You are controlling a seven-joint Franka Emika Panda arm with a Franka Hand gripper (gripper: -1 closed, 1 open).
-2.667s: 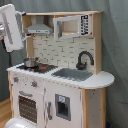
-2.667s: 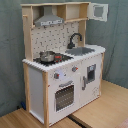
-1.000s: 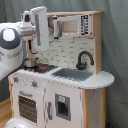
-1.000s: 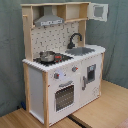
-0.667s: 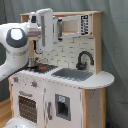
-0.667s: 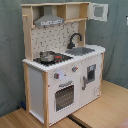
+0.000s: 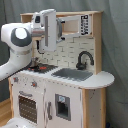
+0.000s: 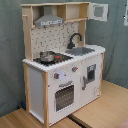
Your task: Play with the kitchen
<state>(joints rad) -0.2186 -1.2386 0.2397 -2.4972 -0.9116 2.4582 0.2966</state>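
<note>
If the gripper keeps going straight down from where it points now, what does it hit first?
Probably the stovetop of the kitchen, near the small pot. The gripper hangs above that area in the first exterior view, but depth is unclear.

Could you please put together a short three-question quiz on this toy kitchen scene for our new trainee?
1. True or false: in the second exterior view, a small metal pot sits on the red-ringed stovetop of the toy kitchen.
2. In the first exterior view, what does the robot arm cover? A) the oven door B) the upper left of the kitchen, by the hood C) the sink
3. Fill in: the black faucet stands behind the ____.

Key: 1 true; 2 B; 3 sink.
</note>
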